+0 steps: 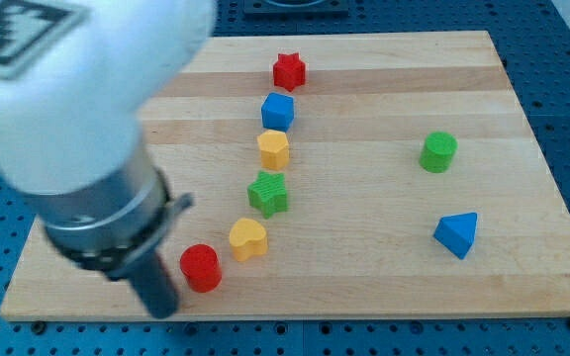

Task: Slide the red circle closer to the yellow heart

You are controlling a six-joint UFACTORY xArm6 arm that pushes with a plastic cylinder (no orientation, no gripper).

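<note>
The red circle [201, 267] lies near the board's bottom edge, left of centre. The yellow heart [248, 238] sits just up and to the right of it, a small gap apart. My tip [163, 307] is at the lower end of the dark rod, close to the red circle's lower left side; whether it touches the block I cannot tell. The big white and grey arm body fills the view's top left.
A curved row runs up from the heart: green star [268, 193], yellow hexagon [274, 148], blue cube [278, 110], red star [289, 71]. A green cylinder [439, 151] and a blue triangle [457, 233] lie on the right. The wooden board [384, 287] ends just below the tip.
</note>
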